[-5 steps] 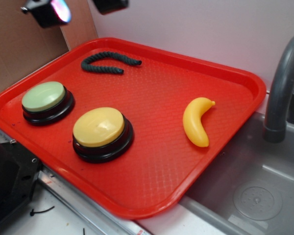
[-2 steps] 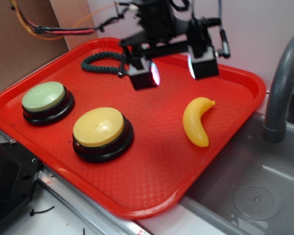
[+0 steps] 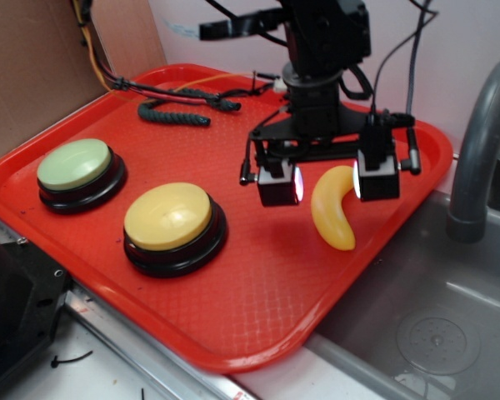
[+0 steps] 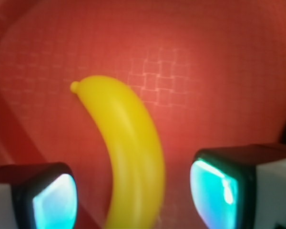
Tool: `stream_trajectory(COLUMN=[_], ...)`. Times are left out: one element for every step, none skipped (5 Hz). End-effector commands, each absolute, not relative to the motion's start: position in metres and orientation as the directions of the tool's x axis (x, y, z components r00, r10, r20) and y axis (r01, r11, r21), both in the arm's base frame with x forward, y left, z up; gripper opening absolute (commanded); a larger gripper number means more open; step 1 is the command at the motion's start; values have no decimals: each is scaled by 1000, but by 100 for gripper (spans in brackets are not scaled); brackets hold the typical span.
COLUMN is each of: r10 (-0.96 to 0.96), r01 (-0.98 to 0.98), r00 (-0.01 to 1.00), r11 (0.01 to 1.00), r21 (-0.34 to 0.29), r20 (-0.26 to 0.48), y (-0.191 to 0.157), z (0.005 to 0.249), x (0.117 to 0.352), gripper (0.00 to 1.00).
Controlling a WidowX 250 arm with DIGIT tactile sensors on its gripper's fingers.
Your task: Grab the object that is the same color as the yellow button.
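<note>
A small glossy yellow banana (image 3: pixel 332 212) (image 4: pixel 128 143) lies on the right side of the red tray (image 3: pixel 258 275). My gripper (image 3: pixel 328 179) (image 4: pixel 133 200) hangs open right over it, one finger on each side, with a gap between each pad and the banana. In the wrist view the banana runs up between the two glowing pads (image 4: pixel 55 205), stem tip at the far end. The yellow button (image 3: pixel 168 217) on its black base sits on the tray's left front.
A pale green button (image 3: pixel 75 163) stands at the tray's left. A dark green rope piece (image 3: pixel 179 112) lies at the back under the arm's cables. A grey sink (image 3: pixel 437 325) and faucet (image 3: pixel 483 142) border the tray on the right.
The arm came in from the top and moved down and to the right. The open gripper went from the tray's back middle to straddling the banana. The banana has not moved.
</note>
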State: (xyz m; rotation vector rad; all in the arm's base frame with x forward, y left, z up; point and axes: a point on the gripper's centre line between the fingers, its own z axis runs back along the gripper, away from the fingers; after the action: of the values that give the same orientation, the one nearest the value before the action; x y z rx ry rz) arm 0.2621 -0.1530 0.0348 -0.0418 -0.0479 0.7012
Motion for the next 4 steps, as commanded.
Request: stream_trajectory(r10=[660, 653, 543, 372], r01=[-656, -648, -542, -370], r00=[751, 756, 837, 926], r11=[750, 757, 840, 928], r21=[-85, -87, -35, -47], r20=[27, 50, 69, 59], y=[-146, -142, -131, -107], z=[27, 27, 48, 97], x=[273, 277, 283, 293], gripper=[88, 0, 0, 0])
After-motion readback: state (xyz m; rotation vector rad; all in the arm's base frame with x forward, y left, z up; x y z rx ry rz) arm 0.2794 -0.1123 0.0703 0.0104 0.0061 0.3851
